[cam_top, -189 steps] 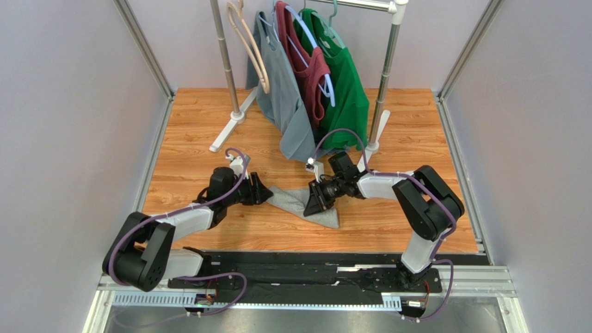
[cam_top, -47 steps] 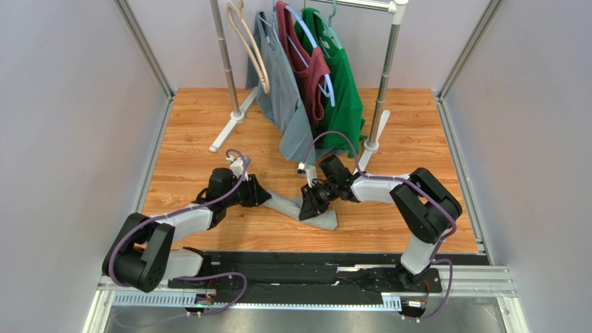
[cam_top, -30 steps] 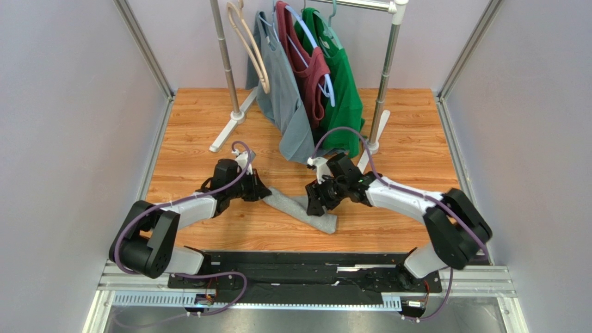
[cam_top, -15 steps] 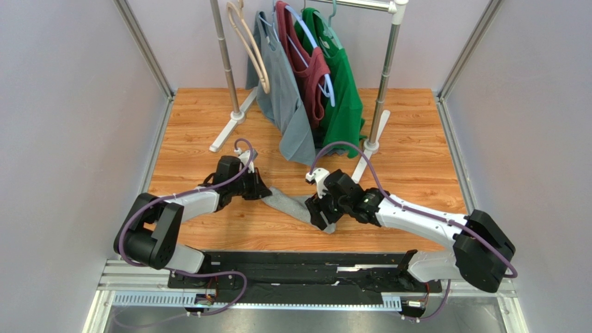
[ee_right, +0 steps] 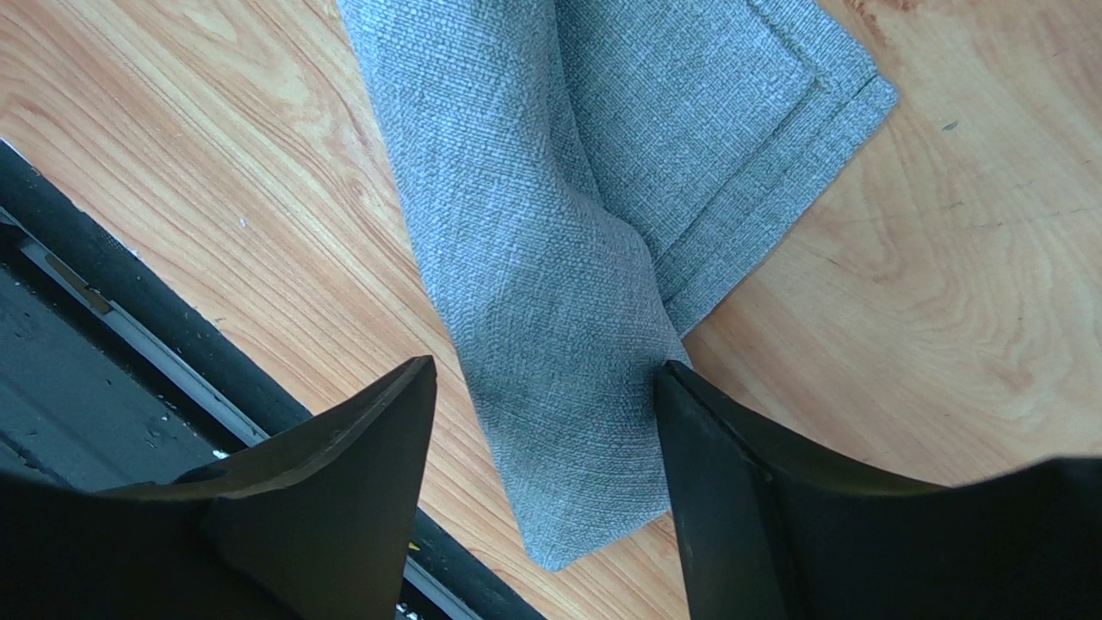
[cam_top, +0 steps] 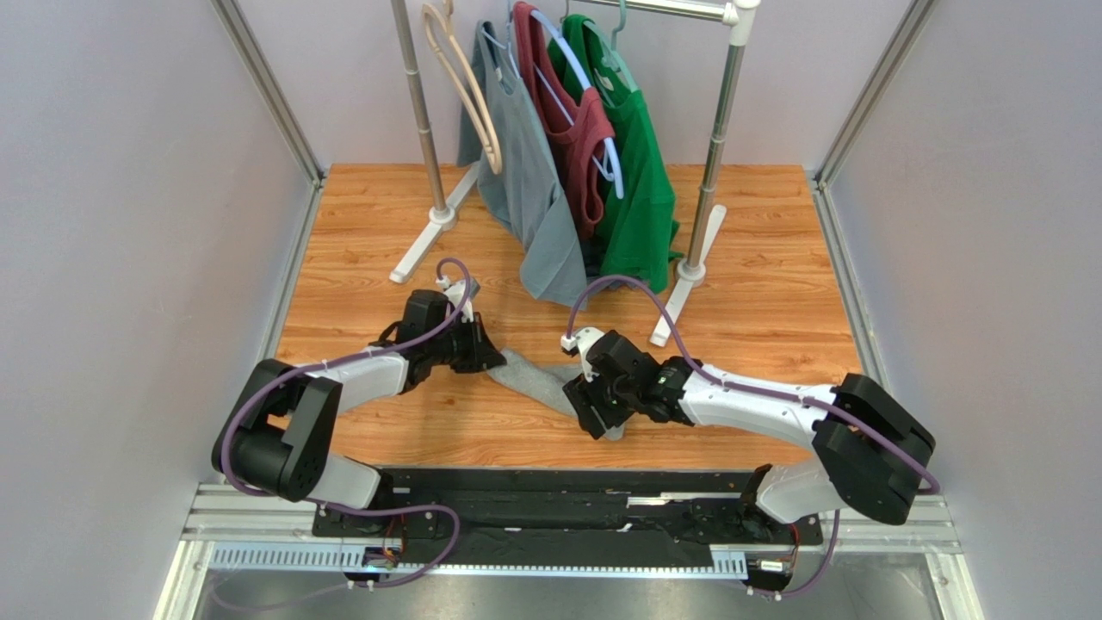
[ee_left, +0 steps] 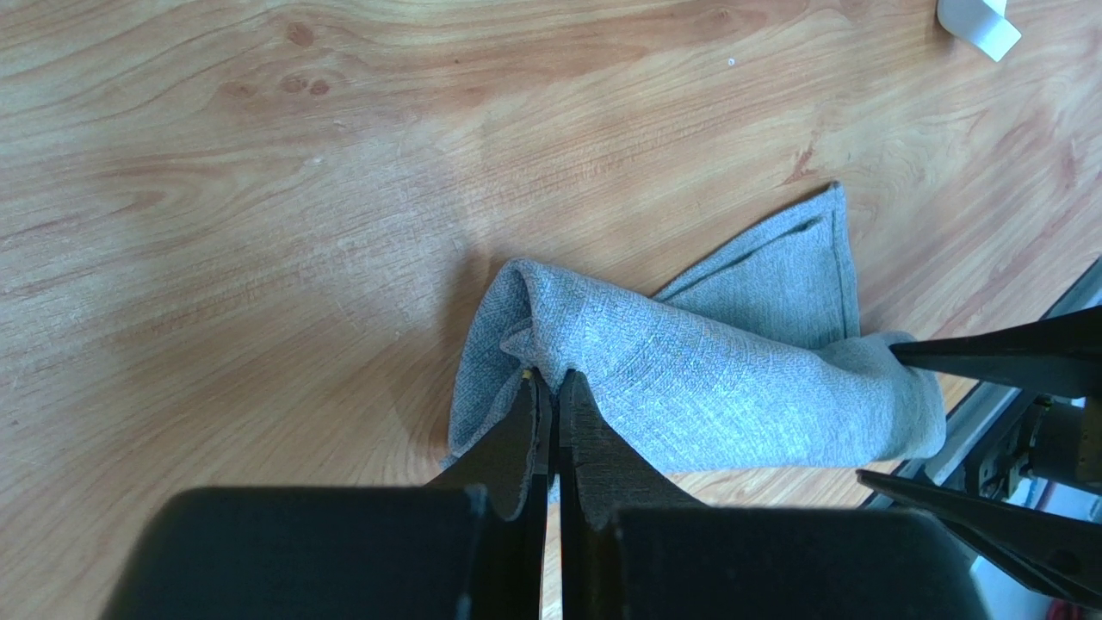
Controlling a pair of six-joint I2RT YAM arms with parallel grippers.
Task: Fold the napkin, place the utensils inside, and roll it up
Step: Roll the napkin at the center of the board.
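Moved nearer wooden table's (cam_top: 776, 284) front edge: right gripper (ee_right: 543, 381), fingers spread astride folded grey napkin's (ee_right: 543, 258) end | left gripper (ee_left: 545, 388): fingers clamped together on napkin's opposite end

Napkin (cam_top: 533, 377) near end under right hand (cam_top: 599, 416) (top view) — fold's inside unseen.

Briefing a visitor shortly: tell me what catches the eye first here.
A crumpled heather-grey cloth napkin lies on the wooden table, the left gripper pinching one end while the right gripper, jaws open, straddles the other. Behind stands a metal clothes rack hung with grey, maroon and green shirts.
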